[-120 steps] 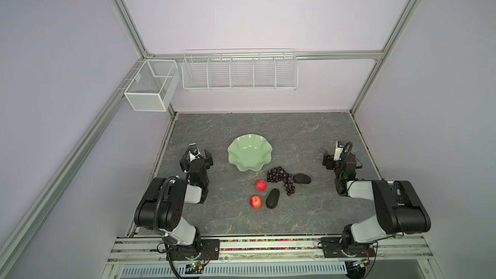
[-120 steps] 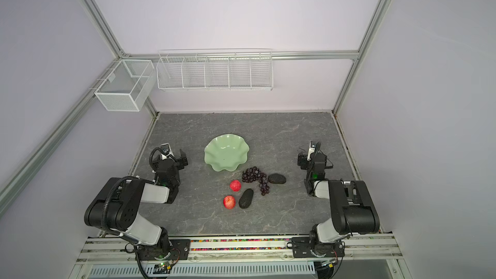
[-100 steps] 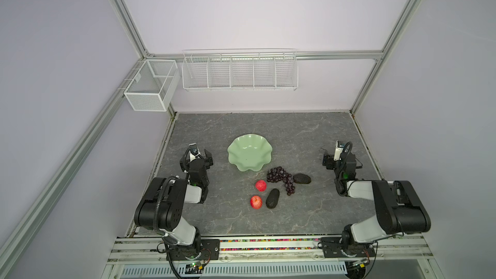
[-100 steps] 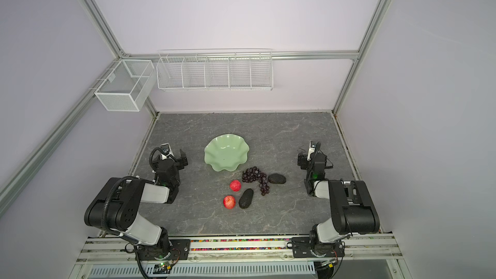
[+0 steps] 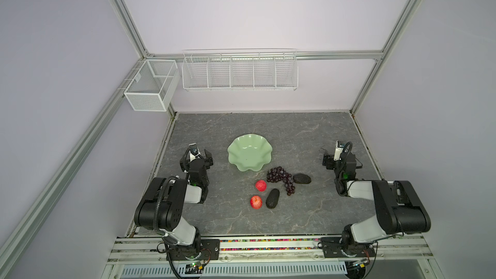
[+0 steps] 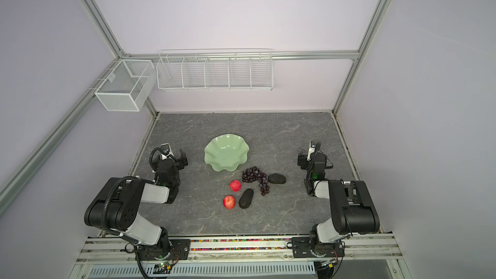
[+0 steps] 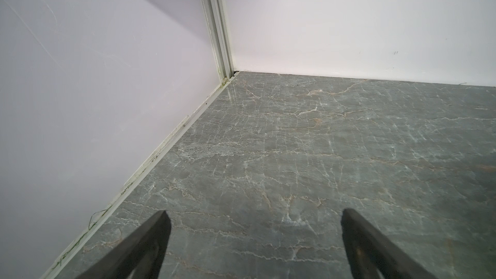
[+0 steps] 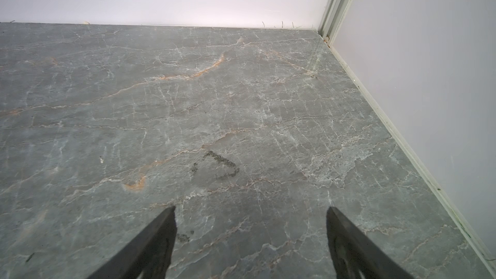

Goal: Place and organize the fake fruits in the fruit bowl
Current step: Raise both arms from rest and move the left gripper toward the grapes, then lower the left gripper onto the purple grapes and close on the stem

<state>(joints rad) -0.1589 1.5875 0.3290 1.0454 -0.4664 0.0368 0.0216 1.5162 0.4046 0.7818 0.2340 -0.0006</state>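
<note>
- My left gripper and right gripper stand spread wide, empty, above the grey marbled tabletop.
- The shallow pale green scalloped bowl holds nothing; two small red apples, two dark rough avocados and purple grapes lie near it.
- I'd take the apple nearer the bowl first (it may roll): descend straight, jaws centred.

Black-and-white arms, ribbed cable, black left gripper

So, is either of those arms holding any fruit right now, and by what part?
Nothing is held: the left gripper and right gripper both show open, empty jaws.
</note>
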